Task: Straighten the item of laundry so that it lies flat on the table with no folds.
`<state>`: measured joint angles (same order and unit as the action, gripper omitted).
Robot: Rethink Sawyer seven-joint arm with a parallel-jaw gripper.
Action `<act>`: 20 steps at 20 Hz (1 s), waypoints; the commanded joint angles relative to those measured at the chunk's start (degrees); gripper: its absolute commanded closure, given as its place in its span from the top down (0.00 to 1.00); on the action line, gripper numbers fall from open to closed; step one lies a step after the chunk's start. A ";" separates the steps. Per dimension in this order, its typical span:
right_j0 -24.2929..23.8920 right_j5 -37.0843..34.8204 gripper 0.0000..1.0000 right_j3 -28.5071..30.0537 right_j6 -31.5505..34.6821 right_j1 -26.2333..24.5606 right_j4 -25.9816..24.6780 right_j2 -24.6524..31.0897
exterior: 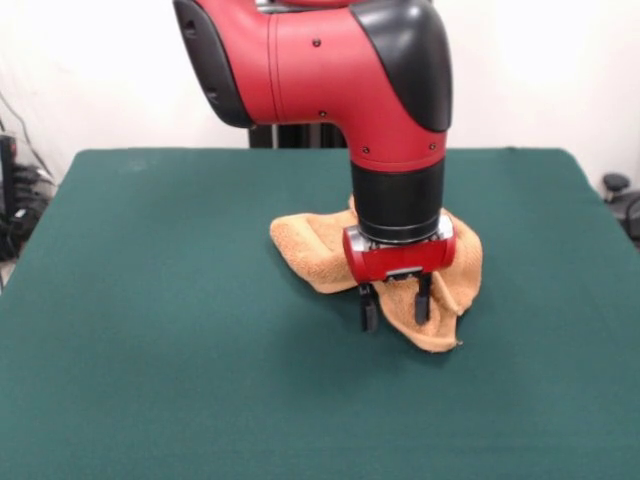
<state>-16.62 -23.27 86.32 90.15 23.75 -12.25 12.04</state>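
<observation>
The orange-tan towel (pixel 310 248) lies crumpled in a bunched heap near the middle of the dark green table (pixel 150 330). One lobe spreads to the left and a folded flap reaches toward the table's near side on the right. My gripper (pixel 396 305) hangs from the red and black arm directly over the towel's near part. Its two black fingers (pixel 369 308) stand apart, open, with towel cloth showing between them. I cannot tell whether the tips touch the cloth. The arm hides the towel's middle. No care tag shows.
The green table top stretches wide on all sides of the towel. Cables and dark equipment (pixel 20 200) sit off the table's left edge, and a dark object (pixel 622 195) sits off its right edge.
</observation>
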 commanded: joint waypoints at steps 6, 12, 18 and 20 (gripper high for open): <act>1.42 -6.09 1.00 -0.26 -3.51 -1.76 -3.11 6.02; -0.06 -1.68 1.00 0.89 -2.55 -1.32 -2.85 7.83; -3.69 2.70 1.00 1.70 -4.34 -2.38 -4.06 13.14; -4.38 2.42 1.00 1.74 -4.78 -2.79 -4.35 14.25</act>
<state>-20.28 -23.40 86.32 90.15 23.48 -12.30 17.36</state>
